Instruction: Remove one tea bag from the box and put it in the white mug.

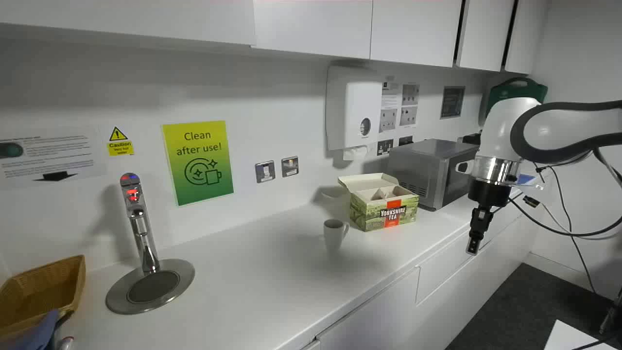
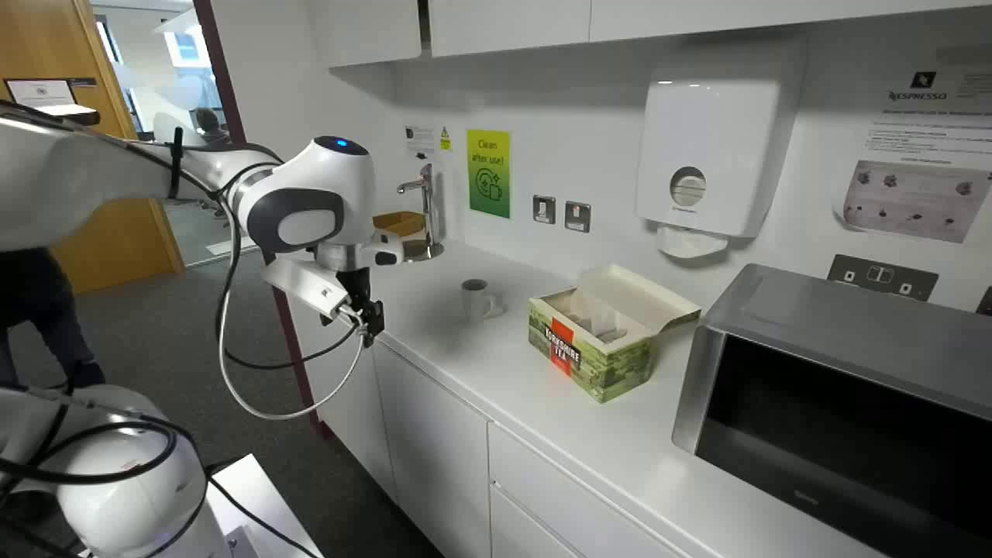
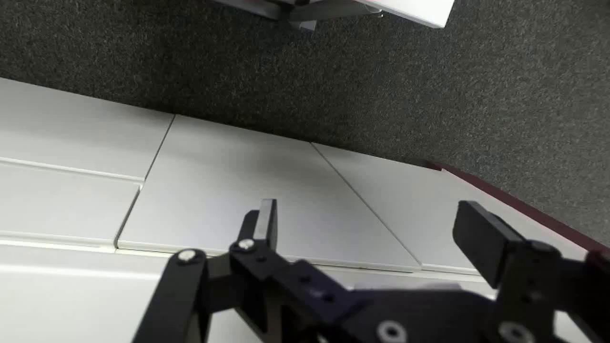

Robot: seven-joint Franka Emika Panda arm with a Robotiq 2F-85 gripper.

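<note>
- Box (image 1: 391, 215) sits on the surface (image 1: 243, 301), back toward the wall (image 1: 286, 116). My claw (image 3: 367, 216) hangs out past the front edge (image 1: 369, 294), over the floor (image 3: 381, 85). In both exterior views that edge lies between us: coming move is inward, across it.
- Long axis: roughly along the surface, skewed to the front edge. Printed long side faces that edge, lid (image 2: 647, 298) open on the wall side, so it shouldn't block me from the front.
- Jaws wide apart, nothing between. Wrist view: their spread runs roughly with the front edge, so roughly with the box's length; small twist likely needed.
- Tea bags (image 2: 612, 335): some brownish ones show low inside, beside a pale inner panel (image 2: 595, 310); count unclear.
- White mug (image 1: 333, 236): upright, near the box but apart, on the tap (image 1: 141, 228) side, handle toward the box. Which is nearer me, can't tell.
- One arm (image 1: 505, 126) only, so the reach is mine. Judged step: start, no bag held. Next should be: over the edge, above the open top, down, pinch one bag. Risk: a finger catching the inner panel or rim.
</note>
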